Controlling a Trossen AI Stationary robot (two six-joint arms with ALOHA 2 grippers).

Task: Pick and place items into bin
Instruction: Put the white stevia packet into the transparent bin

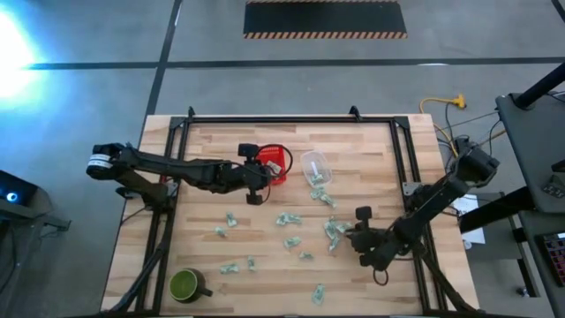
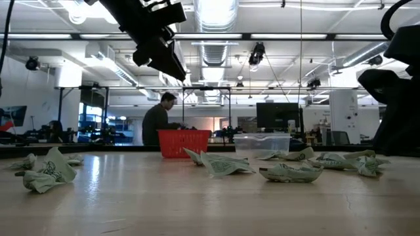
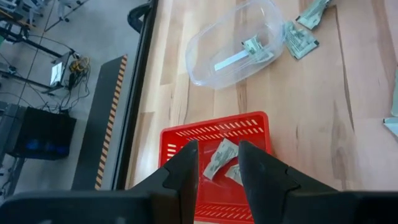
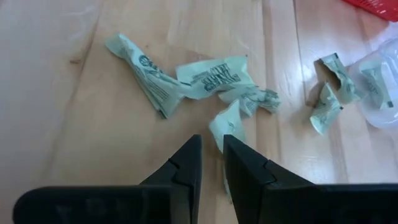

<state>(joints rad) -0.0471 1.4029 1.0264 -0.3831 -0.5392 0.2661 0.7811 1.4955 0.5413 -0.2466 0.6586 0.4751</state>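
From above, my left gripper hangs over the near edge of the red basket, and my right gripper sits low beside a cluster of crumpled wrappers. More wrappers lie scattered across the wooden table, well apart from the basket. A clear plastic container stands upright just beside the basket, and a green mug stands at the near left corner.

At table height, the basket sits far back and the wrappers rest flat and loose. I judge a light piece could skid away if I nudge it instead of pinching it.

Past my left fingers, which stand apart and empty, 2 wrappers already lie in the basket.

Past my right fingers, the gap between them is narrow and most likely holds the end of a wrapper strip. The folded strip reaches just ahead, its long axis running roughly from my fingertips toward the bunched pile it touches. The risk here: with so narrow a gap I could snag the neighbouring pieces and drop 1 on the way to the basket.
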